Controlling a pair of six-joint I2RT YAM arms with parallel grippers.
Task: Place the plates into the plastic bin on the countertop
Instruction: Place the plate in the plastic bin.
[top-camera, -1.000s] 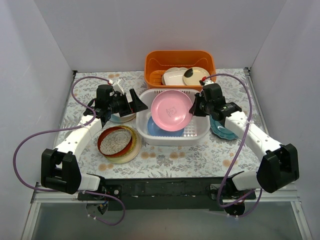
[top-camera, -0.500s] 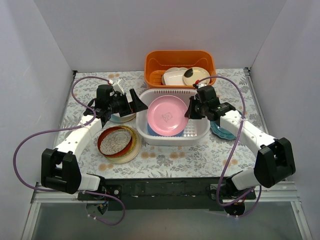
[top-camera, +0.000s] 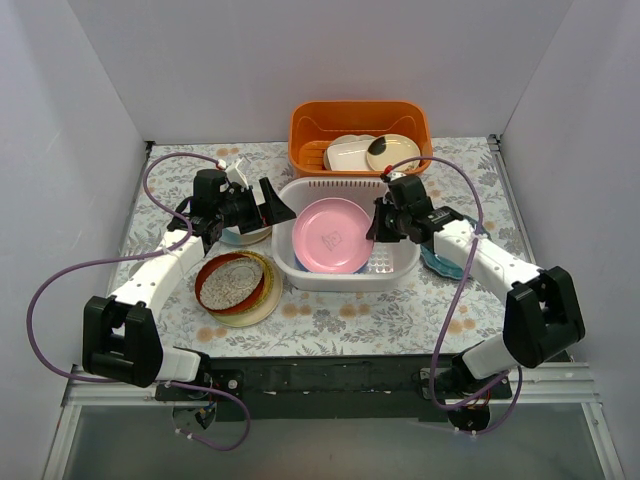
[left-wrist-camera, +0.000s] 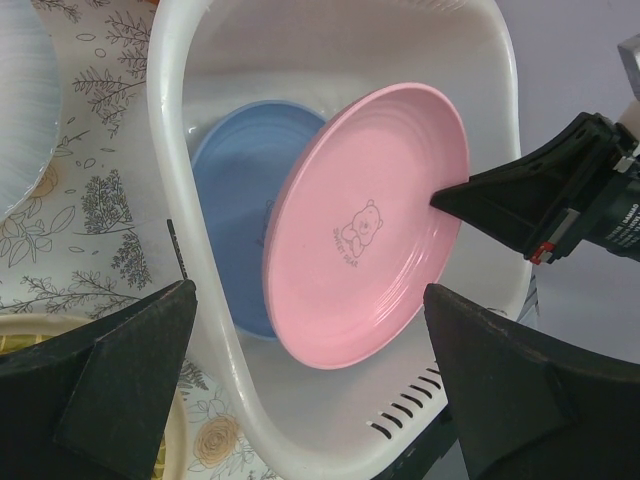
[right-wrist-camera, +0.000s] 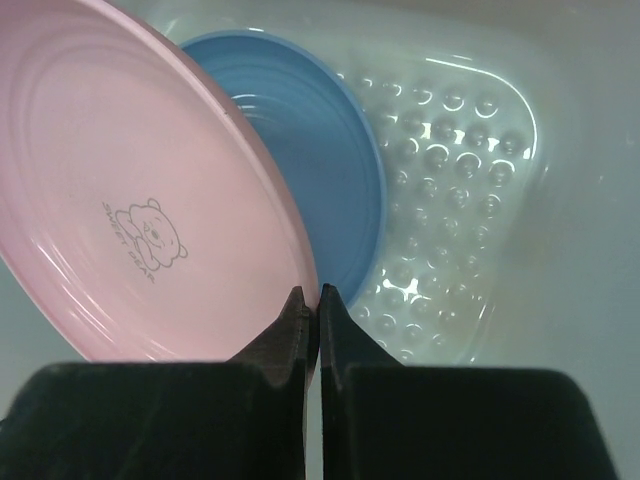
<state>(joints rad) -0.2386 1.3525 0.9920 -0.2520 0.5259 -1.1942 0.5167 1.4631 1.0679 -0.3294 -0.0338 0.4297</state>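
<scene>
Pink plate (top-camera: 333, 235) at the middle of the top view, tilted inside the white bin (top-camera: 345, 281), its face turned up toward the camera. My right claw (top-camera: 378, 222) grips its right edge. My left claw (top-camera: 280, 205) hangs just left of the bin's upper left corner, spread wide and empty. To the lower left a red-rimmed plate (top-camera: 232, 282) lies on top of a stack on the countertop (top-camera: 340, 315). A teal plate (top-camera: 440, 262) lies at the right, partly under my right arm. An orange basket (top-camera: 310, 125) stands just behind the bin, holding cream dishes.

In the left wrist view my two fingers (left-wrist-camera: 120, 380) fill the lower corners, far apart with nothing between them. The bin's rim (left-wrist-camera: 170, 150) curves down the left side. Inside it a blue plate (left-wrist-camera: 240, 225) lies flat, and the pink plate leans across its right half, with a small bear printed at its centre. My right claw comes in from the right of the frame, pinching the pink rim at the upper right.

In the right wrist view my fingers (right-wrist-camera: 290, 340) are pressed tight on the pink rim at the bottom centre. The pink plate fills the left, the blue one lies behind it at the top centre, and the bin's dimpled floor (right-wrist-camera: 450, 200) shows on the right.
</scene>
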